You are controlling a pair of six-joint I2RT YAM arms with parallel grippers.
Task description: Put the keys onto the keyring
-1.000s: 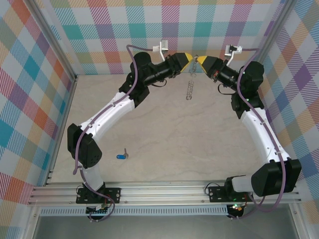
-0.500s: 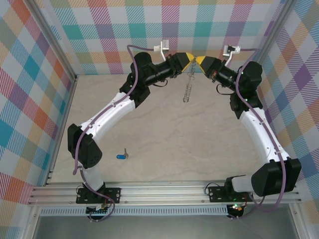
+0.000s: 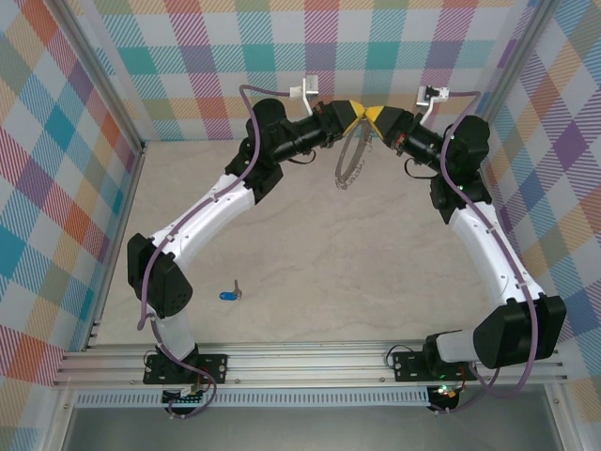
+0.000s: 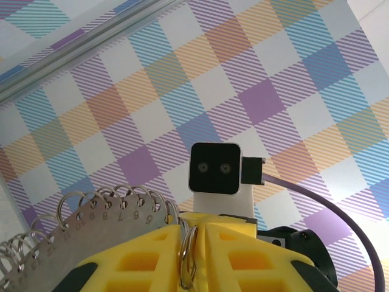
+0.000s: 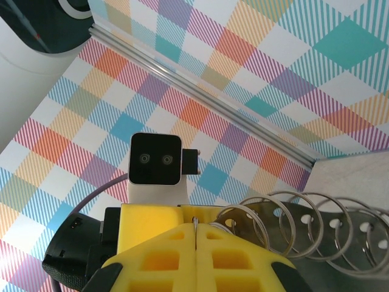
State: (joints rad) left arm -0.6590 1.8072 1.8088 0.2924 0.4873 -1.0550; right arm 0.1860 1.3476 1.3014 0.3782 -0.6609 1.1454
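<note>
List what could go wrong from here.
1. The left gripper and right gripper pinch the keyring at almost one spot, up in the air; they may collide or the thin wire slip out.
2. The blue key lies on the table near the left arm's base, far from both. One gripper must let go to fetch it; the keyring may then swing or drop.
</note>
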